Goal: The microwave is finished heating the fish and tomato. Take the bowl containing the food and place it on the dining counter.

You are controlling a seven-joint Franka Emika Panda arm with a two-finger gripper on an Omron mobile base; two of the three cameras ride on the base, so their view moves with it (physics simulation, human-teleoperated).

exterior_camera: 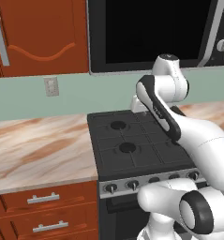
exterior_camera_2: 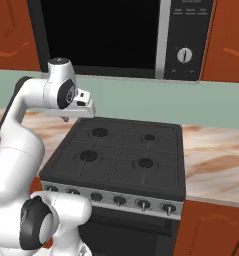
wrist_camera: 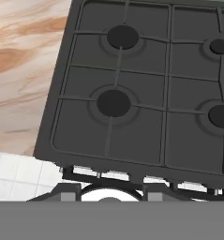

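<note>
Microwave mounted over the stove, dark glass door shut flush with the frame, control strip and round knob along its right edge. Nothing to be read through the black glass; bowl with fish and tomato judged, from the task alone, to sit inside behind that door.

Gripper hanging in the air in front of the stove's left half, well out from the microwave, pointed down. Seen along the hand: two dark fingertips parted, nothing between them, front left burner straight ahead and marble worktop off the stove's left edge. Claw released and empty, touching neither stove nor microwave.

Progress, as a judgement: barely begun. Done so far: base parked squarely in front of the stove, arm raised to roughly the right height. Left to do:
- swing the hand up to face the door and pull it open, most likely from the edge beside the control strip;
- reach in, take the bowl by its rim, draw it out level so tomato and fish keep from rolling off;
- back away, drive to the dining counter, set the bowl down on its top, let go.

Main risks ahead: little room between stove top and microwave bottom for turning the wrist, and a shallow bowl tipping in a rim grip.
</note>
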